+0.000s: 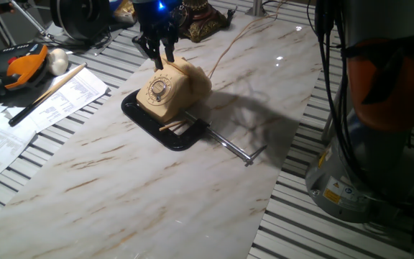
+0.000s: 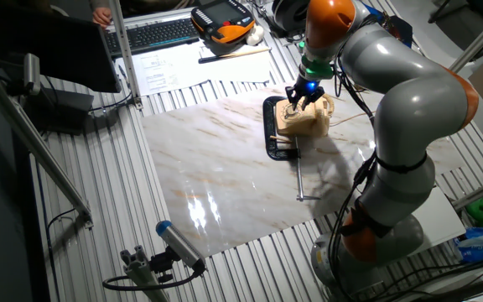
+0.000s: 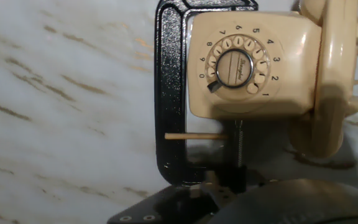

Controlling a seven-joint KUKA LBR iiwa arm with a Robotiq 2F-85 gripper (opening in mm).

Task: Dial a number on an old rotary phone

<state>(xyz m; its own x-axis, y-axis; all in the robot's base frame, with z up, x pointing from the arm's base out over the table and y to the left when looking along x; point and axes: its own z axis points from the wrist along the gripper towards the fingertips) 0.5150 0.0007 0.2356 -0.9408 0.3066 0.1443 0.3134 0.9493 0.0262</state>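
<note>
The cream-beige plastic rotary telephone [image 3: 253, 68] carries printed digits around its round finger dial [image 3: 235, 65]; the numerals 0, 9, 8, 7, 6, 5, 4, 3, 2 and 1 are readable in the hand view, running around the ring of finger holes. The grey centre disc of the dial bears a line of script that is too small to read. Printed white paper sheets [image 1: 31, 115] lie at the table edge; their text is not legible.

The telephone sits on the white marble-patterned tabletop [image 1: 157, 194], inside the frame of a black C-clamp with a steel screw rod [image 1: 167, 129]. The clamp frame runs along one side of the body, and the screw rod extends away from the telephone across the marble. A thin pale wooden stick [image 3: 194, 135] lies across the clamp opening beside the body. The beige handset [image 3: 334, 74] rests across the top of the telephone, and a thin cord [image 1: 236, 36] leads off toward the table's far edge.

The black two-finger gripper [image 1: 160, 57] hangs directly above the dial end of the telephone, with the fingers pointing down. The fingers stand slightly apart and hold nothing. Neither fingertip touches the telephone.

No containers are visible on the marble tabletop.
</note>
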